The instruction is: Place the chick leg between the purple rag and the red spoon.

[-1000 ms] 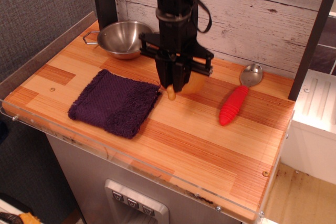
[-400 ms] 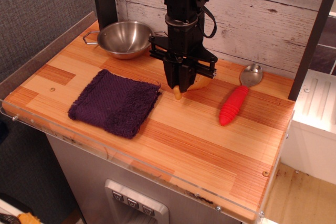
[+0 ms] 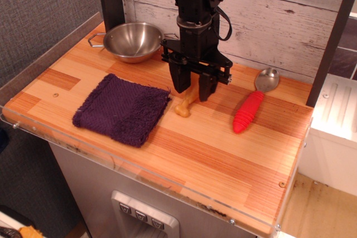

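Note:
The chick leg (image 3: 185, 105) lies on the wooden table with its thin bone end pointing toward the front left. Its plump end is mostly hidden behind my fingers. My gripper (image 3: 193, 91) hangs straight over it, open, with one finger on either side of the leg and not squeezing it. The purple rag (image 3: 121, 108) lies flat just to the left, its right edge close to the bone end. The red spoon (image 3: 250, 108) lies to the right, red handle toward the front and silver bowl toward the back wall.
A steel two-handled bowl (image 3: 133, 40) stands at the back left, behind the rag. A white plank wall runs along the back. A clear plastic lip (image 3: 139, 172) lines the table's front edge. A dark post (image 3: 332, 37) stands at the right.
My gripper carried the chick leg a little right and down, then opened. The leg now rests on the table between the fingers.

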